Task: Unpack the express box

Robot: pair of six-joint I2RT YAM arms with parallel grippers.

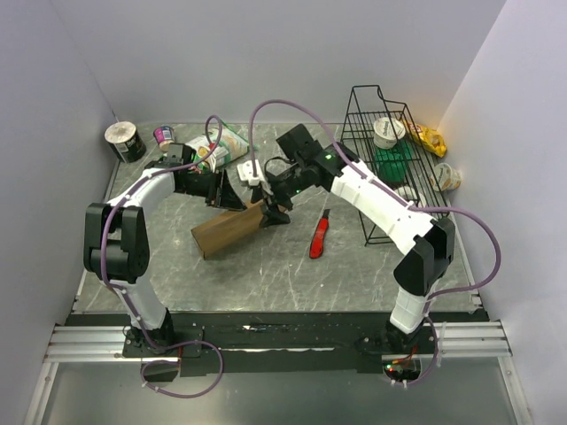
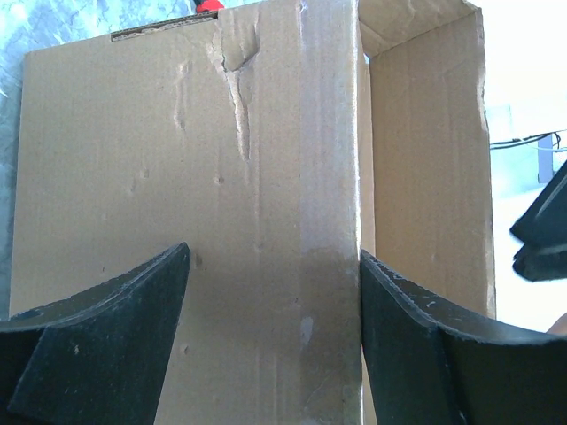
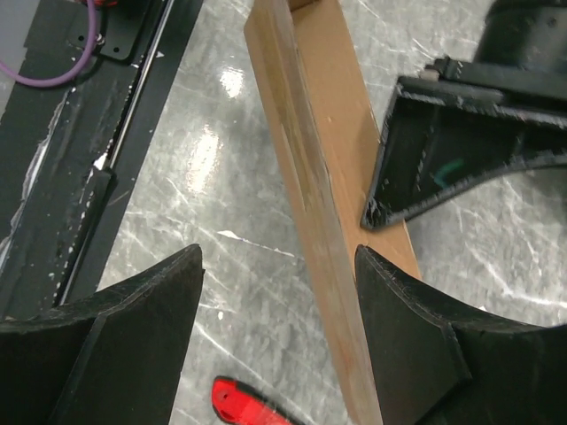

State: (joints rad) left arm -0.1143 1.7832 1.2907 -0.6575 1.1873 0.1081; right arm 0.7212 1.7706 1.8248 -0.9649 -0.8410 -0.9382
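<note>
Near the middle of the bench, the box [image 1: 229,232] is stood on one long edge, probably so a flap can be reached. The left fingers [image 2: 97,354] are closed on the box; the right fingers [image 3: 425,354] are open astride its upper edge.

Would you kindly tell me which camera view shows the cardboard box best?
The top view: it alone shows the whole cardboard box and its outline. The left wrist view shows only a creased face and an open flap up close; the right wrist view shows just a narrow side.
</note>
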